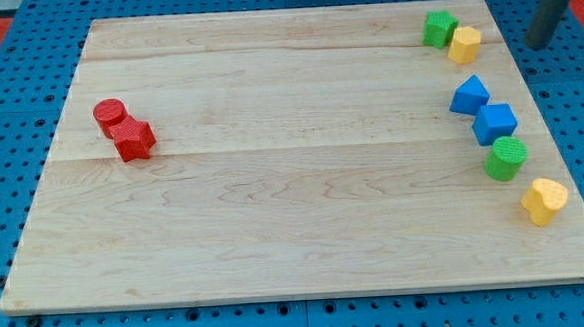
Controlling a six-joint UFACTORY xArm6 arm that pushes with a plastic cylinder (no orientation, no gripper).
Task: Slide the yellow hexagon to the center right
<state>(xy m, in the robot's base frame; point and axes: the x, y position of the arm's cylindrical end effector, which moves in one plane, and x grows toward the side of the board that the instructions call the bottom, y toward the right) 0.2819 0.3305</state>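
Observation:
The yellow hexagon [464, 44] lies near the board's top right corner, touching a green block [439, 28] on its upper left. My tip [537, 44] is at the view's top right, just off the board's right edge, to the right of the yellow hexagon and apart from it. The rod slants up out of the view's top.
The wooden board [294, 193] lies on a blue pegboard. Down the right side stand a blue triangle [469, 95], a blue cube [494, 123], a green cylinder [506, 158] and a yellow heart-like block [544, 200]. At the left, a red cylinder [110, 115] touches another red block [133, 140].

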